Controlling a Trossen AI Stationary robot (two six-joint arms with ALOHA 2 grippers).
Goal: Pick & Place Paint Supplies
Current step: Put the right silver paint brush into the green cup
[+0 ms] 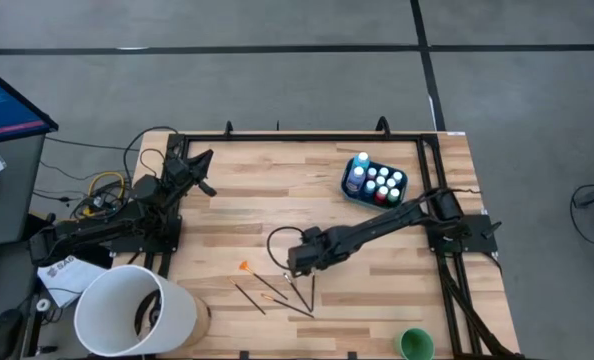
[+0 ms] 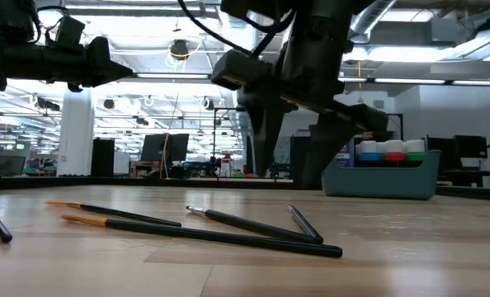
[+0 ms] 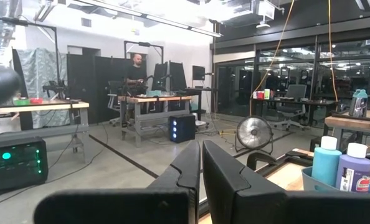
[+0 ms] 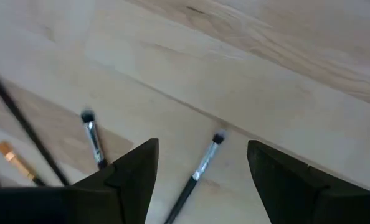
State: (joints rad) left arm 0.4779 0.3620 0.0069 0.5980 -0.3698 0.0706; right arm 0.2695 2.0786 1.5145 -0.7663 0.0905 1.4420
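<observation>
The right gripper [image 4: 200,171] fingers stood wide apart, empty, above a thin black brush with a silver ferrule [image 4: 200,167] lying on the pale wooden table [image 1: 237,190]; white-capped paint bottles [image 1: 381,183] sat in a blue tub [image 1: 361,196] well apart; the left gripper [image 3: 200,171] fingers were nearly closed, empty.

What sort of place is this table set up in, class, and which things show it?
Probably a robotics lab or open workshop: workbenches with monitors, a floor fan on bare concrete, and exposed ceiling ducts.
</observation>
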